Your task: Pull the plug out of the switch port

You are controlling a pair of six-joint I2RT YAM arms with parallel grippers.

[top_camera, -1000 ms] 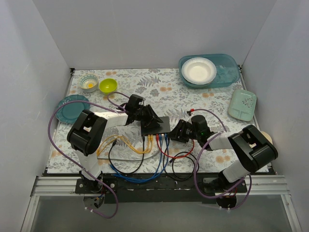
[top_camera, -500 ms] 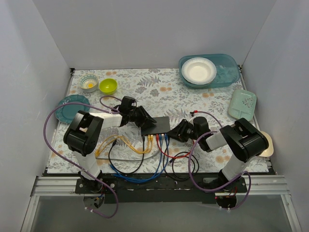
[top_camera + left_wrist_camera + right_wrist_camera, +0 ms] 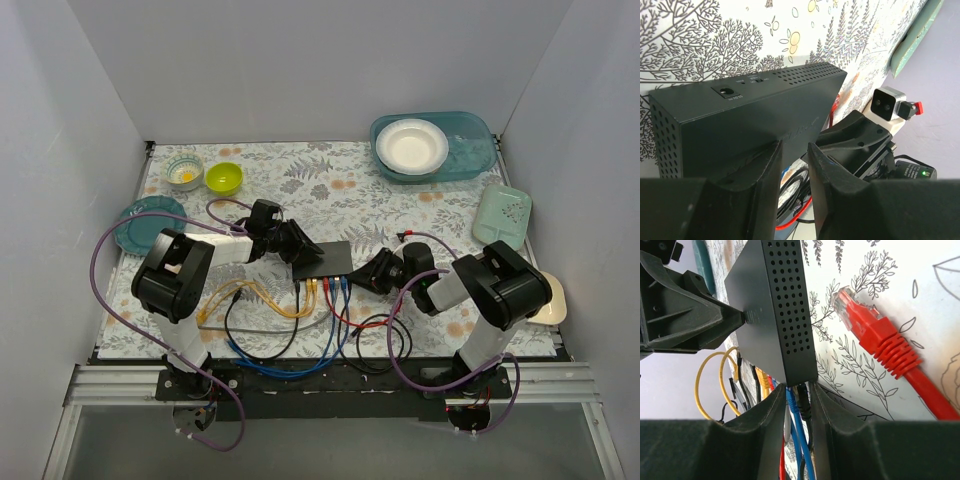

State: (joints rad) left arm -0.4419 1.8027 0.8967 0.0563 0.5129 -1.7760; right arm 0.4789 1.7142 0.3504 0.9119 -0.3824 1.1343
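Observation:
The switch (image 3: pixel 322 260) is a flat black box lying mid-table, with yellow, red, blue and black cables plugged along its near edge. My left gripper (image 3: pixel 298 250) presses on the switch's left end. In the left wrist view its jaws (image 3: pixel 794 162) stand a narrow gap apart, nothing between them, against the switch (image 3: pixel 750 115). My right gripper (image 3: pixel 372 272) is at the switch's right end. In the right wrist view (image 3: pixel 799 407) it is part open and holds nothing, with the black plug (image 3: pixel 804 405) and a blue plug (image 3: pixel 791 405) showing between its jaws under the switch's corner (image 3: pixel 775 315).
A loose red plug (image 3: pixel 875 335) lies on the mat right of the switch. Cable loops (image 3: pixel 300 335) spread toward the near edge. A teal bin with a white bowl (image 3: pixel 412 146), a green tray (image 3: pixel 502 216), a teal plate (image 3: pixel 148 222) and small bowls (image 3: pixel 223 177) sit around the edges.
My right gripper has turned slightly, up against the switch's right end. My left gripper has shifted slightly left and settled on the switch's left end. The switch has not moved.

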